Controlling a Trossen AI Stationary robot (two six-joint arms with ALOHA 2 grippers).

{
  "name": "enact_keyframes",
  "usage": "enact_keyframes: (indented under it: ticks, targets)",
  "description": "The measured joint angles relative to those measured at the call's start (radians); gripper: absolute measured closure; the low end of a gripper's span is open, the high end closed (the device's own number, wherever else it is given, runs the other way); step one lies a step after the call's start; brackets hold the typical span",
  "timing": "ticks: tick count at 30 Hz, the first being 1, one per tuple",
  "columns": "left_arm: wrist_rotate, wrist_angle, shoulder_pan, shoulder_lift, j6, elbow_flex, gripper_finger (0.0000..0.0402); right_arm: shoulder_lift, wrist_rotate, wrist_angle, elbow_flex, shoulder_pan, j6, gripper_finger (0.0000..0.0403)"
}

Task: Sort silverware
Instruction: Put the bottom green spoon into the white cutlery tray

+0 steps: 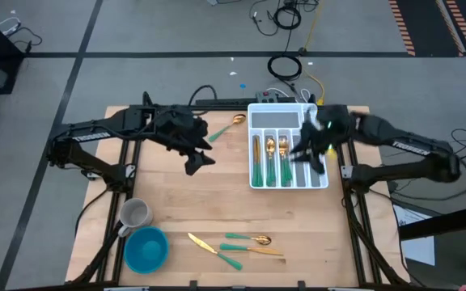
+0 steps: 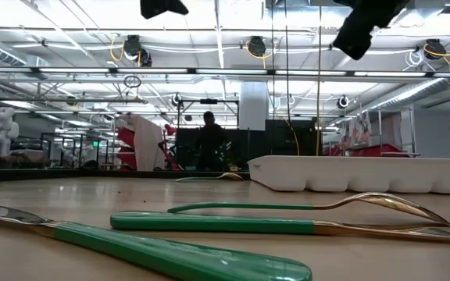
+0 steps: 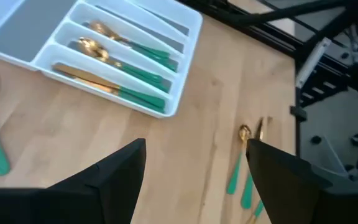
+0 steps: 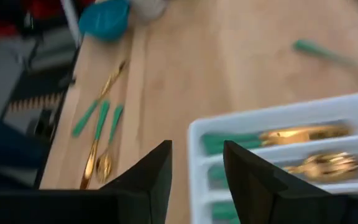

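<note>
The silverware has gold heads and teal handles. Several pieces lie in the long compartments of the white tray (image 1: 288, 147), in three rows (image 3: 126, 62). One spoon (image 1: 231, 125) lies flat on the table left of the tray. Three more pieces (image 1: 237, 244) lie near the front edge and also show in the low view (image 2: 209, 222). My left gripper (image 3: 194, 146) hovers open above bare wood left of the tray (image 1: 201, 160). My right gripper (image 4: 197, 152) hangs open over the tray's right side (image 1: 312, 155). Neither has anything between its fingers.
A grey mug (image 1: 134, 213) and a blue bowl (image 1: 146, 248) stand at the near left corner. Cables and a power strip (image 1: 285, 90) lie beyond the far edge. Bare wood lies between the tray and the front pieces. A person (image 2: 209, 140) stands in the room behind.
</note>
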Motion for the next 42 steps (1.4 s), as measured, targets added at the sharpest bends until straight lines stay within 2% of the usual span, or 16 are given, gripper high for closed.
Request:
enact_keyframes:
  ticks: [5,10,14,18,24,26,29,34,38,42]
  targets:
    - [0.000,0.003,-0.056,0.003,-0.030,0.000,0.0118,0.083,0.191,0.021,-0.022,0.306,0.101,0.0266]
    - [-0.060,0.006,-0.125,0.002,-0.116,0.000,0.0118,0.231,0.269,0.170,-0.024,0.491,0.159,0.0266]
    - [-0.126,0.007,-0.201,0.002,-0.190,0.000,0.0118,0.366,0.326,0.316,-0.024,0.571,0.166,0.0266]
    - [-0.170,0.007,-0.297,0.002,-0.282,0.000,0.0118,0.496,0.330,0.448,-0.024,0.618,0.203,0.0266]
    - [-0.277,0.007,-0.463,0.002,-0.377,0.000,0.0118,0.639,0.332,0.581,-0.024,0.688,0.303,0.0266]
    - [-0.312,0.006,-0.515,0.002,-0.385,0.000,0.0118,0.674,0.362,0.599,-0.019,0.712,0.333,0.0266]
    - [-0.359,0.006,-0.577,0.002,-0.386,0.000,0.0118,0.722,0.404,0.593,0.012,0.738,0.359,0.0266]
    - [-0.389,0.005,-0.648,0.002,-0.403,0.000,0.0118,0.822,0.411,0.523,0.132,0.762,0.341,0.0266]
    - [-0.410,0.001,-0.699,0.002,-0.412,0.000,0.0118,0.938,0.452,0.353,0.282,0.776,0.305,0.0257]
    - [-0.446,0.000,-0.744,0.002,-0.412,0.000,0.0118,1.047,0.454,0.134,0.414,0.780,0.343,0.0233]
